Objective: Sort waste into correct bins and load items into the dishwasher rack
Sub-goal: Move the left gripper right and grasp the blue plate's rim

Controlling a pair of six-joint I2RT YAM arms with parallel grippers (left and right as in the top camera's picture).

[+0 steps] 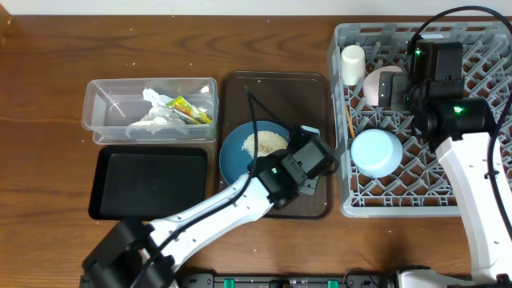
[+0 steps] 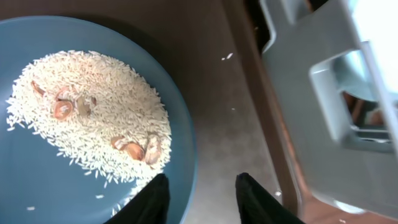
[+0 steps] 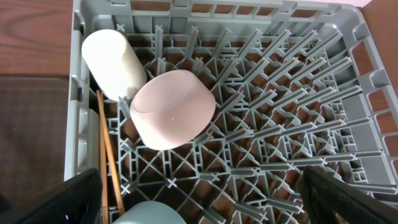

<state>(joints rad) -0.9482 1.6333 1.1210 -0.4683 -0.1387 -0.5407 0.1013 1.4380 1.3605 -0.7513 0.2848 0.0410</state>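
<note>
Grey plastic rack, wooden table, matt black tray

From where I stand this looks like a robotics lab bench set up as a dish-clearing station, more than a working kitchen. Two robot arms reach over a brown wooden tabletop: the left arm in white and black, and the right arm with a small green light glowing on its housing and a loose black cable looping above it. The kitchen gear sits straight on the wood. There is a grey peg-lattice dishwasher rack, a brown serving tray, and a clear tub with a black tray just beside it.
</note>
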